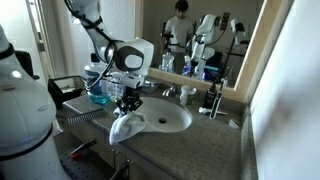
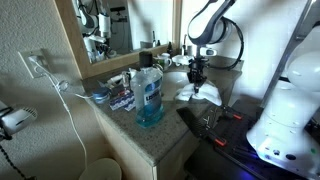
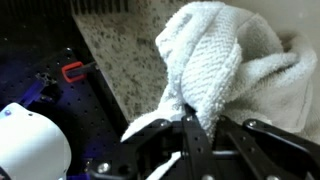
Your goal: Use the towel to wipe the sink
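Towel (image 3: 225,60) | clamped in pincer (image 3: 188,112) | partly hides sink (image 1: 172,120) rim

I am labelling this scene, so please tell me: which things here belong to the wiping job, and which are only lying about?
For the job:
towel
gripper, shut on the towel
sink

Only lying about:
blue bottle
dark bottle beside the sink

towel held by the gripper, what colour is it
The towel is plain white with a nubby terry weave, clearest in the wrist view.
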You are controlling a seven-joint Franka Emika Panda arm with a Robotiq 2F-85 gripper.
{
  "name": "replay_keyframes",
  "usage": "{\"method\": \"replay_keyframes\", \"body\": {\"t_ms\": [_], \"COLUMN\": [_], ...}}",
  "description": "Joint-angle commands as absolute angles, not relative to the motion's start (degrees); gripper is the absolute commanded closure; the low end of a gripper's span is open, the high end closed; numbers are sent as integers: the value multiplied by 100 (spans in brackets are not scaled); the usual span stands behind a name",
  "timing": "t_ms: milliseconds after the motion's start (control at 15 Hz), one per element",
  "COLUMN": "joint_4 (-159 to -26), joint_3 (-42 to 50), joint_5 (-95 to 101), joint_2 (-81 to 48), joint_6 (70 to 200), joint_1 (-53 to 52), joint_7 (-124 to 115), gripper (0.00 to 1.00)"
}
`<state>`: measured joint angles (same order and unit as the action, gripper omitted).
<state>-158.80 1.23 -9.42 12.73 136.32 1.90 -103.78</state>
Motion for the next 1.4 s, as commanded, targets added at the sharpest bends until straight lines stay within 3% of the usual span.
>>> {"method": "replay_keyframes", "body": {"t_ms": [0, 467, 1333], "joint_4": [-15876, -15888, -15962], "joint_3": [9, -49, 626], "joint_5": [-1865, -2352, 17], "joint_2": [1225, 1170, 1244], "joint_6": [13477, 12619, 12372], "joint_1": [-133, -152, 1447], "joint_7": [-9743, -9247, -10816], "gripper": [93, 93, 93]}}
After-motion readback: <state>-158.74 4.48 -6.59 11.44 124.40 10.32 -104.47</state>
